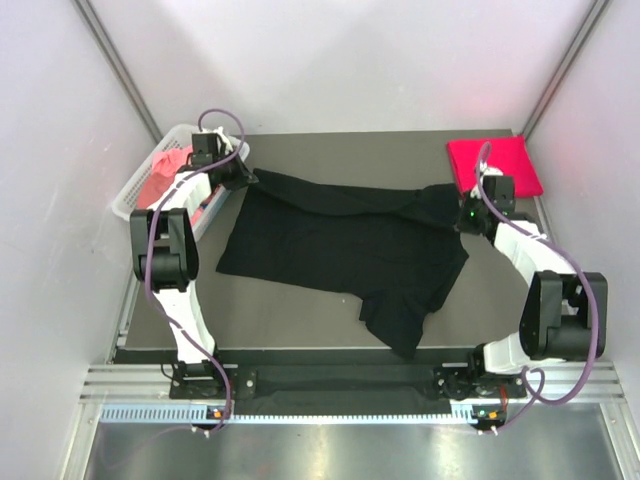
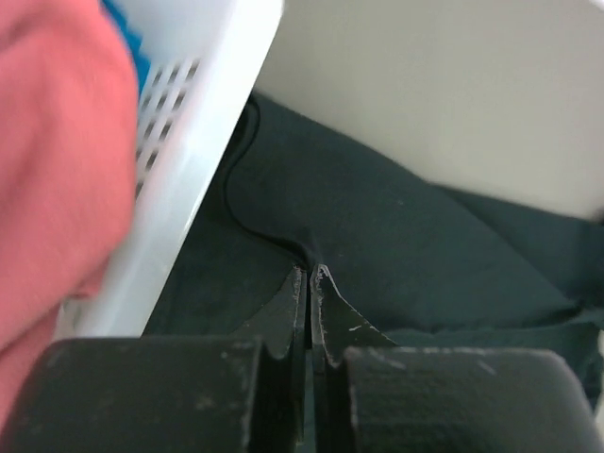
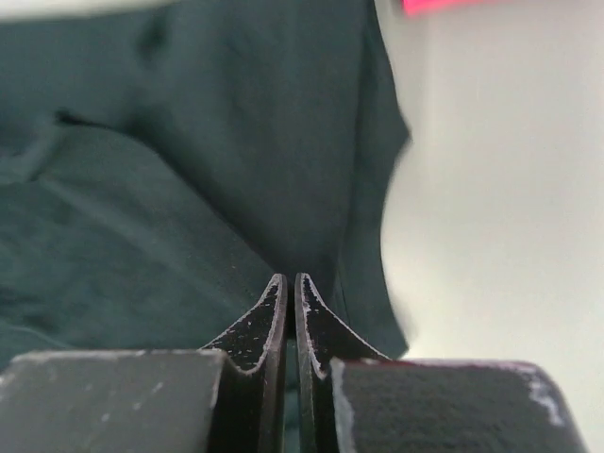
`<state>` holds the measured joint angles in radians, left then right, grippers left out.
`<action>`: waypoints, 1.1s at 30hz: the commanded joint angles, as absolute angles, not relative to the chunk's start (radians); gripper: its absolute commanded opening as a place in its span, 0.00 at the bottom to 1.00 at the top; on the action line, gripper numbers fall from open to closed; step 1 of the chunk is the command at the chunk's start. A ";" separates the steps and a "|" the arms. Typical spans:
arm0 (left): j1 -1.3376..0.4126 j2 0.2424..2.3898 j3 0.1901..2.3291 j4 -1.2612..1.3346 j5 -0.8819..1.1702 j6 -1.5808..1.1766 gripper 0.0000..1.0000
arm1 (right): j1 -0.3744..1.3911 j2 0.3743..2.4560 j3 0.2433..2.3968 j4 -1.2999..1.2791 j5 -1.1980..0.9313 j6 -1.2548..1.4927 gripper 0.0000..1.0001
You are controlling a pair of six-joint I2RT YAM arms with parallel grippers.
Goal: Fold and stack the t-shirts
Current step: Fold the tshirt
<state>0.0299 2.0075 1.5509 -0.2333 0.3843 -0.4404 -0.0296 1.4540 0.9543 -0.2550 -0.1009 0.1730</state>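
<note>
The black t-shirt [image 1: 340,240] is pinched at its far edge by the left claw [image 2: 309,283] and the right claw [image 3: 290,283]

Your left arm [image 1: 165,250], right arm [image 1: 555,315]: white shells, black joints | cables [image 1: 150,275]: purple | left gripper [image 2: 309,276], right gripper [image 3: 290,280]: black, scuffed

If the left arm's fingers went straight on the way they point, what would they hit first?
The black shirt: the left fingers are shut on its edge and more of it lies ahead. The basket sits to one side, probably missed.
</note>
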 commanded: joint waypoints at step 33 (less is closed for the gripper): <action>-0.204 1.663 1.195 -0.538 0.157 -0.491 0.45 | -0.143 1.466 0.675 -0.213 0.070 0.759 0.15</action>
<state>-0.1909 1.7428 1.2133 -0.5194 0.1394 -0.4747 -0.1341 1.4384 0.6815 -0.2642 0.0231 0.7380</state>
